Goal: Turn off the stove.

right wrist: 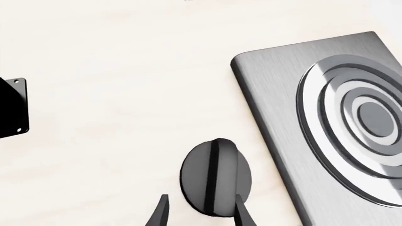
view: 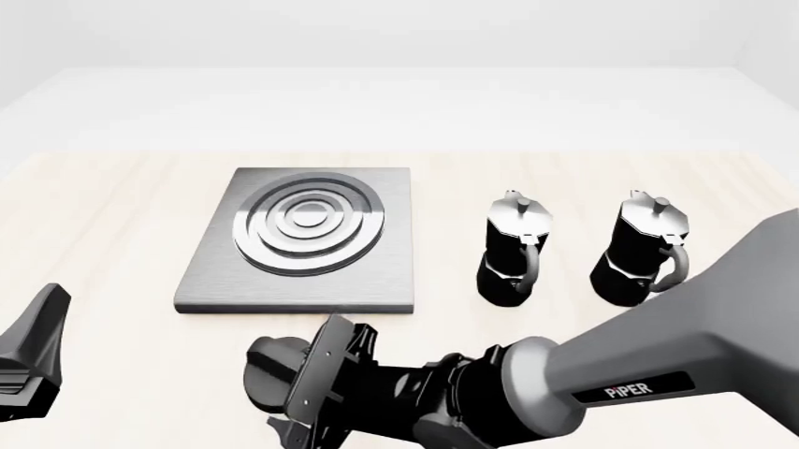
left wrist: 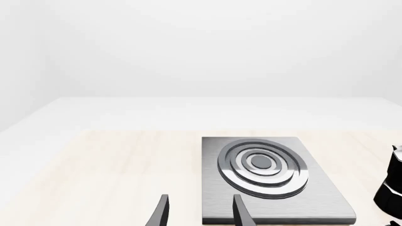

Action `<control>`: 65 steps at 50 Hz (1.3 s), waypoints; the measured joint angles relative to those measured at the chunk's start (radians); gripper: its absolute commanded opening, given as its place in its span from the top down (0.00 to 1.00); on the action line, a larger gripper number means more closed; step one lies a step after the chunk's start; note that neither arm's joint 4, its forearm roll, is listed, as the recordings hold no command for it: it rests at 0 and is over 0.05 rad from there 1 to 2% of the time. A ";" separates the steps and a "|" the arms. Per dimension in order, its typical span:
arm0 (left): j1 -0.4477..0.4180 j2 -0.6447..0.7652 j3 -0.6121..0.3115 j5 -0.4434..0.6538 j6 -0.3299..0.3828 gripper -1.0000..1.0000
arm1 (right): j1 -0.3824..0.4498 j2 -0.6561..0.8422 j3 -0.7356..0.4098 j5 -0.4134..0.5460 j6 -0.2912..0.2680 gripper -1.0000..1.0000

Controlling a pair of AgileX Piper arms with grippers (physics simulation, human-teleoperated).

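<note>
the right gripper (right wrist: 199, 213), two thin dark fingers set apart with open air between them, hangs over the one small round black ridged knob (right wrist: 215, 176); its fingers sit spread at the knob's near edge, one fingertip (right wrist: 241, 209) overlapping the knob's outline, and the pictures do not settle whether it touches. nothing is clamped. in the front view the right gripper (view: 290, 393) reaches across the near edge of the table from the right on its grey arm, and the knob (view: 273, 371) shows just in front of the black wrist plate, on the light wooden table (view: 100, 224), just near of the stove plate's front edge.

one flat square brushed-grey metal stove plate (view: 306, 241) with raised concentric silver rings lies beyond the knob, close beside it but apart. the rings carry nothing.

the left gripper (left wrist: 199, 213) has its two dark fingers parted too, holding nothing, pointed toward the stove plate (left wrist: 270, 181) from the near side. in the front view only a dark part of the left arm (view: 32, 360) shows at the lower left corner, well apart from the knob.

two black-and-silver moka pots stand upright to the right of the plate, side by side: the nearer pot (view: 514, 249) and the farther pot (view: 643, 249), both clear of the right arm.
</note>
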 measured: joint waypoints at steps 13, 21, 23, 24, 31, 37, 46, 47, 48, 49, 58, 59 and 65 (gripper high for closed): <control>0.000 0.000 0.000 0.000 0.000 0.00 | 0.027 -0.018 0.007 0.012 0.006 0.00; 0.000 0.000 0.000 0.000 0.000 0.00 | 0.041 -0.022 0.002 0.021 0.008 0.00; 0.000 0.000 0.000 0.000 0.000 0.00 | 0.044 -0.021 -0.001 0.022 0.007 0.00; 0.000 0.000 0.000 0.000 0.000 0.00 | 0.045 -0.020 -0.002 0.023 0.007 0.00; 0.000 0.000 0.000 0.000 0.000 0.00 | 0.052 -0.013 -0.016 0.029 0.006 0.00; 0.000 0.000 0.000 0.000 0.000 0.00 | 0.054 -0.011 -0.022 0.037 0.004 0.00; 0.000 0.000 0.000 0.000 0.000 0.00 | 0.055 -0.012 -0.026 0.046 0.003 0.00; 0.000 0.000 0.000 0.000 0.000 0.00 | 0.056 -0.012 -0.026 0.047 0.003 0.00; 0.000 0.000 0.000 0.000 0.000 0.00 | 0.056 -0.012 -0.026 0.048 0.003 0.00; 0.000 0.000 0.000 0.000 0.000 0.00 | 0.056 -0.012 -0.027 0.049 0.002 0.00; 0.000 0.000 0.000 0.000 0.000 0.00 | 0.058 -0.013 -0.029 0.054 -0.001 0.00; 0.000 0.000 0.000 0.000 0.000 0.00 | 0.058 -0.013 -0.029 0.054 -0.001 0.00; 0.000 0.000 0.000 0.000 0.000 0.00 | 0.062 -0.016 -0.026 0.052 -0.003 0.00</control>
